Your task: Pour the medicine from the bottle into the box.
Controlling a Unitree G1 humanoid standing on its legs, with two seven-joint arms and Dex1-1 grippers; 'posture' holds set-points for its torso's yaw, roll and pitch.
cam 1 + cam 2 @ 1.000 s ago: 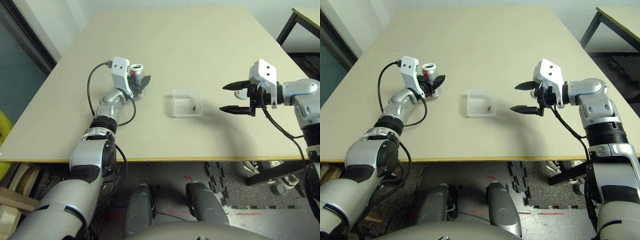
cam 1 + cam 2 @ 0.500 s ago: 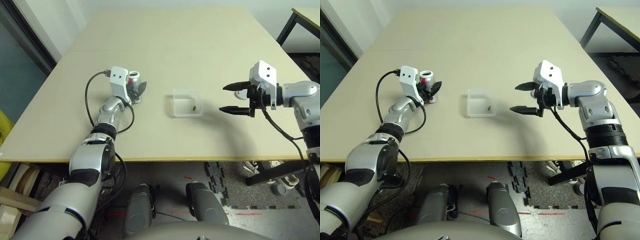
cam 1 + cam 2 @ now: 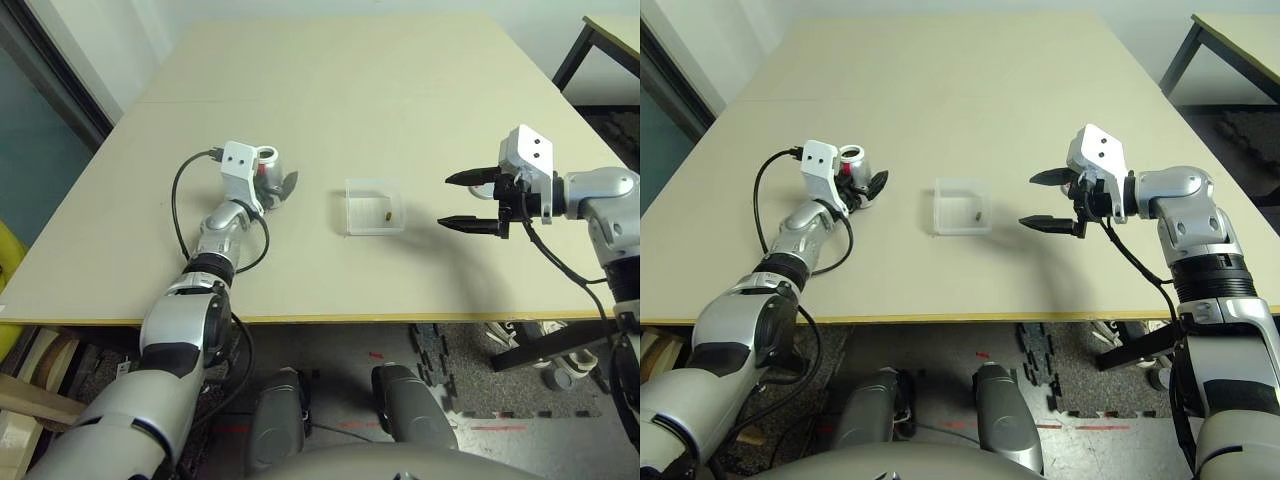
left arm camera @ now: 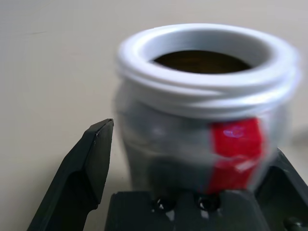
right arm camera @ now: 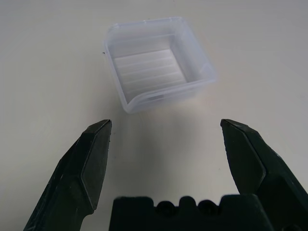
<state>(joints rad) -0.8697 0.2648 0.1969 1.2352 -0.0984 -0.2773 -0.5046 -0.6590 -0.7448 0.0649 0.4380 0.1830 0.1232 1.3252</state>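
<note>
Letting go of bottle [image 3: 268,166] upright at nine o'clock from box [image 3: 374,206], pill [image 3: 387,213] inside; both jaws apart — backing left gripper [image 4: 192,159] straight out, no nudging.

Bottle [image 3: 268,166] white-grey, red label stripe, upright on table, mouth open, no cap. Box [image 3: 374,206] clear shallow square tray, flat on table, well apart from bottle. 1 tiny brown medicine [image 3: 387,214] piece lies inside box.
</note>
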